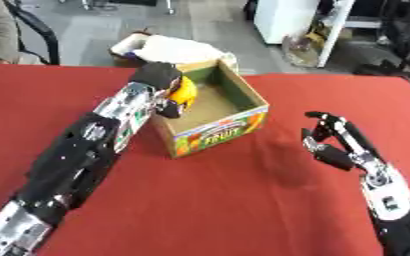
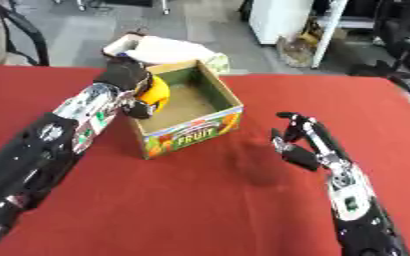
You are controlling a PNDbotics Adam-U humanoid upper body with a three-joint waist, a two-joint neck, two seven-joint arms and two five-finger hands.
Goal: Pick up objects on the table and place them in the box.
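A cardboard fruit box with a green inside stands open on the red table. My left hand is over the box's left wall, curled round a yellow object that hangs just inside the box's opening. Which object it is I cannot make out. To the right of the box, my right hand is held above the table with its fingers relaxed and nothing in them.
Beyond the table's far edge, a cardboard carton with a white bag sits on the floor. A black chair stands at the back left, a white cabinet at the back right.
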